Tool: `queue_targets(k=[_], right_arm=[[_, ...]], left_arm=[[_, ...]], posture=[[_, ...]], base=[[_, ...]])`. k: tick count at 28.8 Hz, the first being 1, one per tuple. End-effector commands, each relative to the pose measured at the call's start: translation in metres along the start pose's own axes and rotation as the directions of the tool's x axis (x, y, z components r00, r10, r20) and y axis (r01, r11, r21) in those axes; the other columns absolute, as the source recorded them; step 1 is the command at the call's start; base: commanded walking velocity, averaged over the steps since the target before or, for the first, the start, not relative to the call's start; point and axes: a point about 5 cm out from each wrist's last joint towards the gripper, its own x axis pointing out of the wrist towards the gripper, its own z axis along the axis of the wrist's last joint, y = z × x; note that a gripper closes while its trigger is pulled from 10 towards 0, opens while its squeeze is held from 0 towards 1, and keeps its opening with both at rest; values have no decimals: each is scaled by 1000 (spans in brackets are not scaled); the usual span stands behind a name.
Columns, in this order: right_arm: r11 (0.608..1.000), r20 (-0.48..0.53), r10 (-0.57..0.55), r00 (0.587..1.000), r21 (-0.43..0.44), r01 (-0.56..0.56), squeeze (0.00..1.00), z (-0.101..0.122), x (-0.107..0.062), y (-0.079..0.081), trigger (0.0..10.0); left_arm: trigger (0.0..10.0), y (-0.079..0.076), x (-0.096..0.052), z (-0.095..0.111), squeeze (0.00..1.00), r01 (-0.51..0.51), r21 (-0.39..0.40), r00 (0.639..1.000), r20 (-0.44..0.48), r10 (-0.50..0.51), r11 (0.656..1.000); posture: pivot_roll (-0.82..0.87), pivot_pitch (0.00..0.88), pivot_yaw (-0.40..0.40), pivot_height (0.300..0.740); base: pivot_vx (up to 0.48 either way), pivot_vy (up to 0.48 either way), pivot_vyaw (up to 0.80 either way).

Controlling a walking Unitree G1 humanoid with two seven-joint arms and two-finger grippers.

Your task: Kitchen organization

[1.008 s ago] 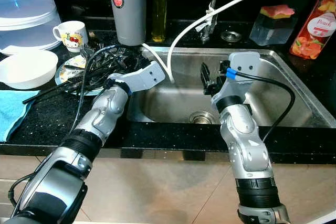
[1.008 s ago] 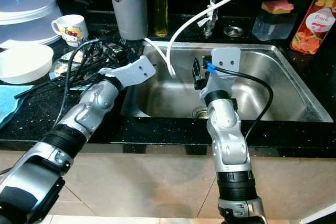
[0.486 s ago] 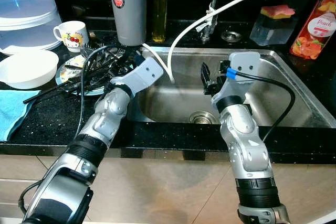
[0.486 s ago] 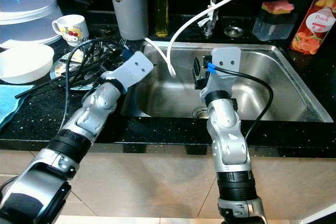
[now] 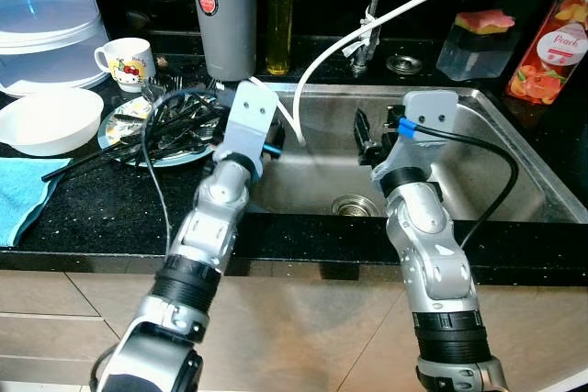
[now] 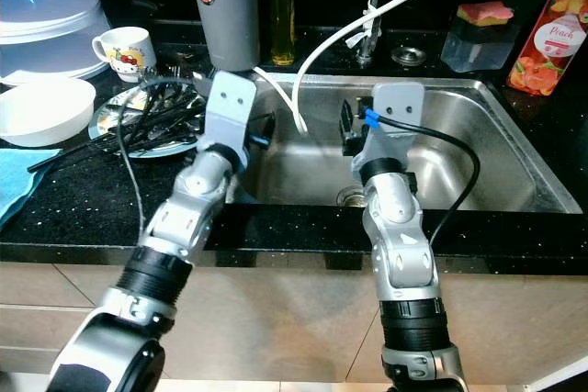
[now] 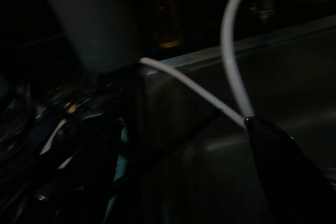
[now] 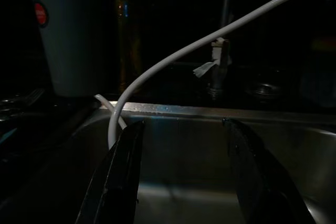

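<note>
Now the right gripper (image 8: 181, 174) is held spread and empty above the sink (image 5: 514, 149); the left gripper (image 5: 272, 135), its fingers unreadable, is sitting at the rim between the white hose (image 5: 317, 71) and the utensil-heaped plate (image 5: 170, 155).

My 2 head eyes looked down on the sink (image 5: 514, 149); both wrist cameras faced its white hose (image 8: 173, 56) closely.
</note>
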Motion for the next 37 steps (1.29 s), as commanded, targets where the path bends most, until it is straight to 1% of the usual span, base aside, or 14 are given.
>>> queue_targets(k=[1,10,23,24,25,26,27,28,29,30,32,33,34,37], right_arm=[[1000,3,-4,1000,4,4,0,-1,-1,-1,10000],[1000,2,0,1000,5,0,0,0,-1,0,10000],[1000,7,5,1000,1,-5,0,1,-1,0,10000],[1000,8,7,1000,0,-7,0,1,0,1,10000],[1000,9,8,1000,0,-8,0,2,0,1,10000],[1000,9,9,1000,0,-9,0,2,0,1,10000],[1000,10,9,1000,0,-9,0,2,0,1,10000],[1000,10,10,1000,0,-10,0,2,0,1,10000],[1000,10,10,1000,0,-10,0,2,0,1,10000],[1000,10,10,1000,0,-10,0,2,0,1,10000],[1000,10,11,1000,0,-11,0,2,0,1,10000],[1000,10,11,1000,0,-11,0,2,0,1,10000],[1000,10,11,1000,-1,-11,0,2,0,1,10000],[1000,10,10,1000,0,-10,0,2,-1,1,10000]], left_arm=[[10000,0,-1,-6,0,-35,-36,998,-48,33,999],[10000,22,14,-4,0,-135,-52,989,-73,131,990],[9804,34,21,-10,0,-196,-82,975,-126,185,977],[7843,34,21,-10,0,-203,-89,974,-126,191,975],[7843,34,21,-10,0,-204,-90,973,-125,193,975],[6000,35,21,-10,0,-210,-100,972,-127,197,973],[6000,35,21,-11,0,-214,-107,971,-129,200,971],[3216,36,21,-11,0,-215,-109,971,-129,201,970],[3216,36,21,-11,0,-216,-108,971,-128,202,970],[1608,37,21,-11,0,-222,-103,970,-126,209,970],[1608,37,21,-11,0,-226,-99,969,-125,213,969],[314,38,21,-11,0,-231,-96,968,-121,219,968],[0,38,21,-11,0,-233,-94,968,-117,222,968],[0,39,21,-10,0,-240,-94,967,-115,229,966]], posture=[[86,23,25,740],[78,23,22,740],[71,12,20,740],[71,12,20,740],[71,12,20,740],[71,12,20,740],[71,12,20,740],[71,6,19,740],[71,6,19,740],[71,6,19,740],[71,4,19,740],[71,4,19,740],[71,4,19,740],[69,8,19,740]], base=[[0,0,0],[0,0,0],[0,0,0],[0,0,0],[0,0,0],[0,0,0],[0,0,0],[0,0,0],[0,0,0],[0,0,0],[0,0,0],[0,0,0],[0,0,0],[0,0,0]])
